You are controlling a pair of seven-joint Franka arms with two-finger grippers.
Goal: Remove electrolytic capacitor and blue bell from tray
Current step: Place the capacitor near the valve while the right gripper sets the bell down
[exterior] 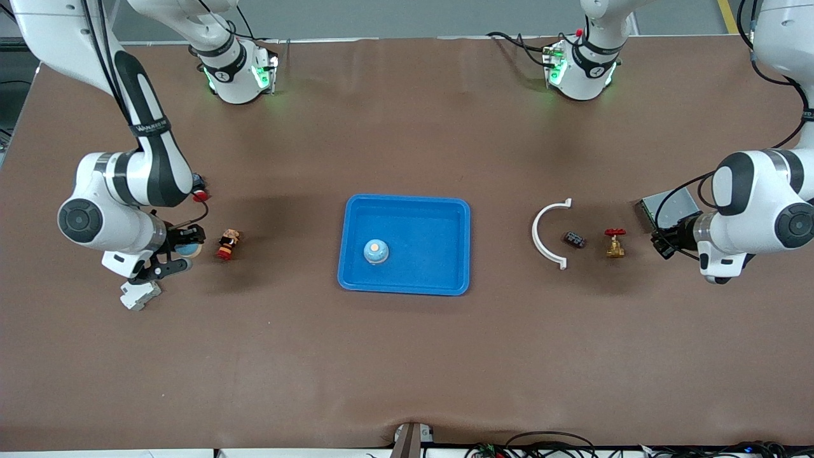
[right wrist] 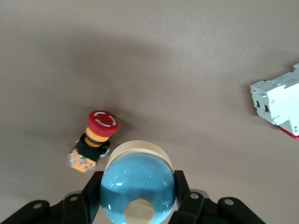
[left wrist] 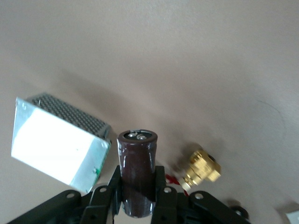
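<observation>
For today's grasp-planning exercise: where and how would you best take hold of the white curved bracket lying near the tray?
Probably the thin middle of the white curved bracket, from straight above, with the fingers across the strip. It lies flat, its open side facing the small dark part, so the outer curve toward the blue tray has free table beside it.

Even overhead light, soft shadows, glare on metal box (left wrist: 56, 142)

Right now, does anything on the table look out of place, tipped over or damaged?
Nothing spilled or damaged. Two things lie on their sides: a small dark cylinder between the white clip and the brass valve, and the red push button toward the right arm's end.
</observation>
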